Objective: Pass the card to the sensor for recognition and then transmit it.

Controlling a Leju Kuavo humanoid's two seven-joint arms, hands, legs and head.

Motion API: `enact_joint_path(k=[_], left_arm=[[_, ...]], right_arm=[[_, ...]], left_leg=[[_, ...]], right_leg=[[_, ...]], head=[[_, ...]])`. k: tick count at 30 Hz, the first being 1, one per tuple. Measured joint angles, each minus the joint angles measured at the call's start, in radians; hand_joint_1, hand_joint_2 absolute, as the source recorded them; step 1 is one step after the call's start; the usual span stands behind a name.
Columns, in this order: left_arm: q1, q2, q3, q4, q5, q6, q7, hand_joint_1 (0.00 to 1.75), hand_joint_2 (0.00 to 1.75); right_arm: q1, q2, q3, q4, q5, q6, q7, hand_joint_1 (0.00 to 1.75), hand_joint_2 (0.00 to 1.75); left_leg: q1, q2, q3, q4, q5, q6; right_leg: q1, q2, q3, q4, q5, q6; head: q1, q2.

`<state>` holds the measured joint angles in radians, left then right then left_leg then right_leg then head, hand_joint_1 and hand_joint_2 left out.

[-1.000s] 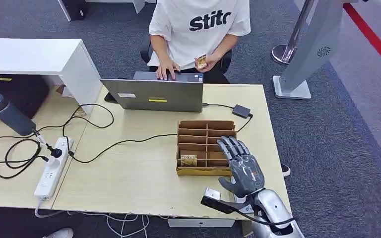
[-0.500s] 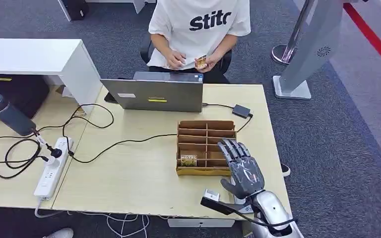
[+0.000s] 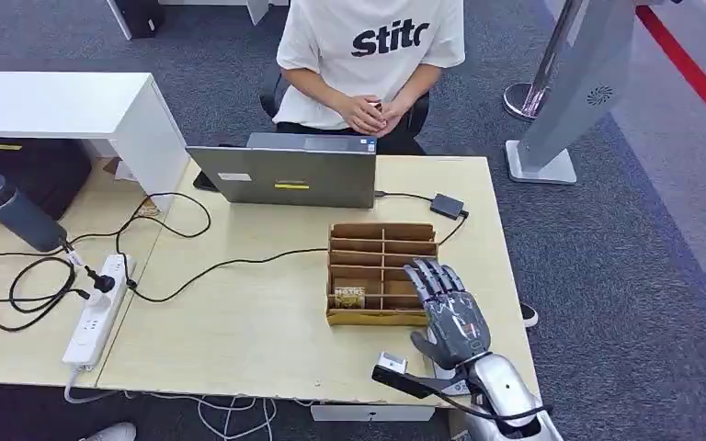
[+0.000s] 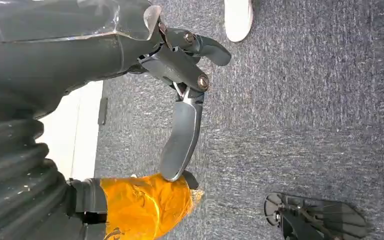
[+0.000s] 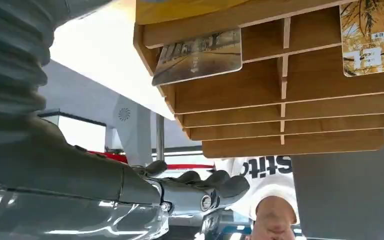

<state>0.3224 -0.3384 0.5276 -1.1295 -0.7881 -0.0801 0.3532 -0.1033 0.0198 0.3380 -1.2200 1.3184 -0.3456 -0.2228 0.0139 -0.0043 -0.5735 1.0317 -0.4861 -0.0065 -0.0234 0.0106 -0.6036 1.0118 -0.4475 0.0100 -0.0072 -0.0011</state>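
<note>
Card: a card [image 3: 350, 297] stands in a front-row slot on the left side of the divided box; the right wrist view shows a second card [image 5: 198, 56] lying in a slot on the side nearer the hand.
Box: a brown cardboard box [image 3: 382, 273] split into rows of slots sits on the table, toward its right end. Most slots look empty.
Right hand: the right hand [image 3: 449, 310] is held over the box's near right corner, fingers spread and extended, holding nothing. No card is taken yet.
Left hand: the left hand [image 4: 180, 90] hangs beside the robot above the carpet, fingers loosely bent with nothing between them.
Sensor: a small dark device [image 3: 447, 205] on a cable lies beyond the box, near the laptop [image 3: 285, 175]; it is probably the reader, though this cannot be confirmed.
Person: a person [image 3: 368, 50] sits behind the laptop with hands together.
Risk, grasp: the slots are narrow and the card stands low, so thick fingers may catch on a divider or push the card flat.
Risk, box: the light box may slide or tip if the hand presses its wall.
Risk, cable: the cables [image 3: 230, 264] crossing the table could snag a reaching arm.
</note>
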Motion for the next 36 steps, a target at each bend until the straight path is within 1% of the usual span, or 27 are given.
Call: enact_joint_path(k=[1, 2, 4, 6, 9, 11, 12, 20, 28, 32, 36], left_arm=[[-0.001, 0.0, 0.001, 0.002, 0.0, 0.0, 0.0, 0.0, 1.75], [-0.001, 0.0, 0.002, 0.003, 0.0, 0.0, 0.0, 0.0, 1.75], [-0.001, 0.0, 0.002, 0.004, 0.0, 0.001, 0.0, 0.0, 1.75], [-0.001, 0.0, 0.002, 0.005, 0.001, 0.001, 0.0, 0.0, 1.75], [-0.001, 0.0, 0.002, 0.006, 0.002, 0.001, 0.001, 0.0, 1.75], [-0.001, 0.0, 0.002, 0.006, 0.003, 0.002, 0.002, 0.0, 1.75], [-0.001, 0.0, 0.002, 0.007, 0.004, 0.002, 0.002, 0.0, 1.75], [-0.001, 0.0, 0.002, 0.009, 0.004, 0.002, 0.002, 0.0, 1.75], [-0.001, 0.0, 0.002, 0.01, 0.004, 0.001, 0.002, 0.0, 1.75], [-0.002, 0.0, 0.006, 0.01, 0.004, 0.001, 0.002, 0.0, 1.75], [-0.002, 0.001, 0.007, 0.01, 0.004, 0.001, 0.002, 0.0, 1.75]], right_arm=[[0.0, 0.0, 0.0, 0.0, 0.003, 0.001, 0.004, 1.75, 1.75], [0.0, 0.0, 0.0, 0.0, 0.02, 0.0, 0.017, 1.71, 1.75], [-0.001, 0.0, 0.0, 0.004, 0.068, -0.003, 0.055, 1.73, 1.75], [-0.002, 0.0, 0.0, 0.01, 0.098, -0.011, 0.077, 1.75, 1.75], [-0.011, 0.0, -0.002, 0.025, 0.124, -0.013, 0.098, 1.75, 1.75], [-0.013, 0.0, -0.006, 0.033, 0.129, -0.013, 0.102, 1.73, 1.75], [-0.015, 0.0, -0.008, 0.037, 0.129, -0.013, 0.104, 1.75, 1.75], [-0.032, 0.001, -0.011, 0.066, 0.136, -0.013, 0.106, 1.75, 1.75], [-0.041, 0.002, -0.017, 0.076, 0.119, -0.013, 0.082, 1.75, 1.75], [-0.043, 0.002, -0.017, 0.053, 0.111, -0.013, 0.074, 1.75, 1.75], [-0.043, 0.002, -0.018, 0.0, 0.103, -0.015, 0.069, 1.75, 1.75]], left_leg=[[0.0, 0.0, 0.0, 0.0, 0.0, 0.0], [0.0, 0.0, 0.0, 0.0, 0.0, 0.0], [0.0, 0.0, 0.0, 0.0, 0.0, 0.0], [0.0, 0.0, 0.0, 0.0, 0.0, 0.0], [0.0, 0.0, 0.0, 0.0, 0.0, 0.0], [0.0, 0.0, 0.0, 0.0, 0.0, 0.0], [0.0, 0.0, 0.0, 0.0, 0.0, 0.0], [0.0, 0.0, 0.0, 0.0, 0.0, 0.0], [0.0, 0.0, 0.0, 0.0, 0.0, 0.0], [0.0, 0.0, 0.0, 0.0, 0.0, 0.0], [0.0, 0.0, 0.0, 0.0, 0.0, 0.0]], right_leg=[[0.0, 0.0, 0.0, 0.0, 0.0, 0.0], [0.0, 0.0, 0.0, 0.0, 0.0, 0.0], [0.0, 0.0, 0.0, 0.0, 0.0, 0.0], [0.0, 0.0, 0.0, 0.0, 0.0, 0.0], [0.0, 0.0, 0.0, 0.0, 0.0, 0.0], [0.0, 0.0, 0.0, 0.0, 0.0, 0.0], [0.0, 0.0, 0.0, 0.0, 0.0, 0.0], [0.0, 0.0, 0.0, 0.0, 0.0, 0.0], [0.0, 0.0, 0.0, 0.0, 0.0, 0.0], [0.0, 0.0, 0.0, 0.0, 0.0, 0.0], [0.0, 0.0, 0.0, 0.0, 0.0, 0.0]], head=[[0.0, 0.0], [0.0, 0.0], [0.0, 0.0], [0.0, 0.0], [0.0, 0.0], [0.0, 0.0], [0.0, 0.0], [0.0, 0.0], [0.0, 0.0], [0.0, 0.0], [0.0, 0.0]])
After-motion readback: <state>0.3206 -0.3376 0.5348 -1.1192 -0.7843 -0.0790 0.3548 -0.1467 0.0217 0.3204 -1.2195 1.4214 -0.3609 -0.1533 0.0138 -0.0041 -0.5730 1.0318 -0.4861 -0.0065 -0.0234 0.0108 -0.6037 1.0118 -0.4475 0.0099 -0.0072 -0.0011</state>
